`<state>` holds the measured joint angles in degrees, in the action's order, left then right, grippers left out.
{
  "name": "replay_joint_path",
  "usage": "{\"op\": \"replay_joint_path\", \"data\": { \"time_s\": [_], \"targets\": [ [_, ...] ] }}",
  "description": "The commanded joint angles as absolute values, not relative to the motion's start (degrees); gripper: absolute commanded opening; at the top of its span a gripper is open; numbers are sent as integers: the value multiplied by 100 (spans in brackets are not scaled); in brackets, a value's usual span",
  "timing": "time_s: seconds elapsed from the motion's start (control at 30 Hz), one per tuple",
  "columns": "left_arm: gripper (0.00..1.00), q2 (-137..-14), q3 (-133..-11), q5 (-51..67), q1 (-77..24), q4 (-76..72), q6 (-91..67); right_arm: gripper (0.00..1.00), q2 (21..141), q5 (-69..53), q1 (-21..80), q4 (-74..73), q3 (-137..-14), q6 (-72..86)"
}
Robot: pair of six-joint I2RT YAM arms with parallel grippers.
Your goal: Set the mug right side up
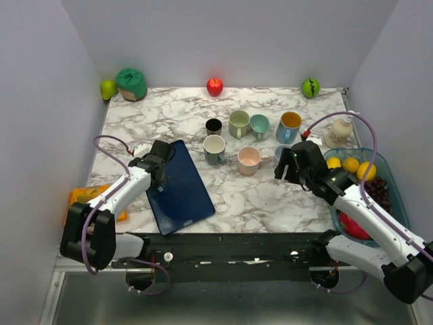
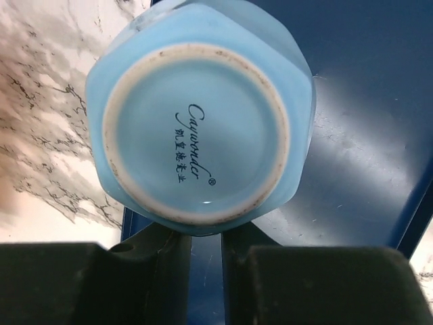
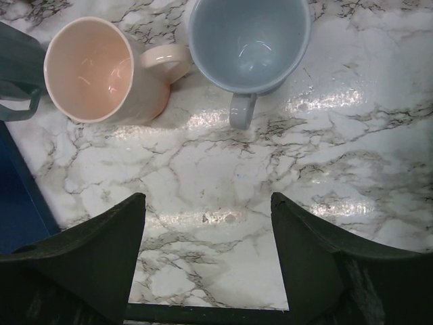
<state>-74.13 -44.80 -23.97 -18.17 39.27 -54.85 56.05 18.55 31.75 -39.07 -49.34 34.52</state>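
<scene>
A light blue mug (image 2: 203, 115) fills the left wrist view, its base with printed lettering facing the camera, over a dark blue tray (image 2: 365, 135). My left gripper (image 2: 206, 233) has its fingers close together at the mug's near rim, with only a narrow gap. The handle is hidden. In the top view the left gripper (image 1: 161, 161) sits at the tray's (image 1: 179, 196) far left corner and hides the mug. My right gripper (image 3: 208, 203) is open and empty over bare marble, right of centre in the top view (image 1: 289, 166).
A pink mug (image 3: 95, 68) and a grey-blue mug (image 3: 249, 40) stand upright just beyond the right gripper. Several more upright mugs cluster at the table's middle (image 1: 238, 124). A fruit basket (image 1: 391, 177) sits at the right edge, with a bottle (image 1: 342, 130) behind it.
</scene>
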Motion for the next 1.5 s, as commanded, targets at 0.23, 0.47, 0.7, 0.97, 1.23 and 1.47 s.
{"op": "replay_joint_path", "data": {
  "time_s": [0.23,0.47,0.7,0.97,1.23,1.47],
  "targets": [
    [0,-6575,-4271,-1847,-1793,3401,-4905,80,5301,1521,3146,-3947,-4931,3384],
    [0,-5136,-4718,-783,-1811,3437,-4808,80,4563,-163,3146,-2972,-4554,3550],
    [0,-4535,-5484,429,-1819,3217,-5263,80,4403,-1510,3181,-1733,-4377,4587],
    [0,-4640,-5423,2029,-1819,945,-6836,80,4798,-1644,3919,315,-4271,6432],
    [0,-5080,-5730,2583,-2012,-377,-7506,83,5852,-1398,4412,1343,-5097,6960],
    [0,-5291,-5792,2627,-2329,-1080,-7602,84,6697,-1345,4465,1696,-5906,7259]
  ]
}}
